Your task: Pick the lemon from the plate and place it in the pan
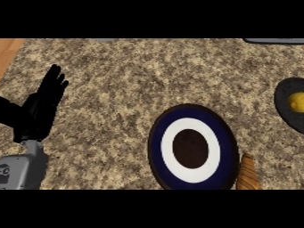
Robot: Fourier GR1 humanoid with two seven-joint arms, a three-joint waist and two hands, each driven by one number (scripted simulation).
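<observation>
The round yellow lemon (301,102) lies inside the black round pan (292,116) at the right edge of the frame, on the speckled brown granite bench (128,75). The round plate (192,148) with dark blue rim, white ring and dark centre sits at lower centre, nothing on it. Just right of the plate, a brown ridged croissant-like pastry (248,173) shows at the bottom. The left hand (32,111) rests at the left, fingers (52,84) straight and apart, pointing up. The right hand only just shows at the right edge.
</observation>
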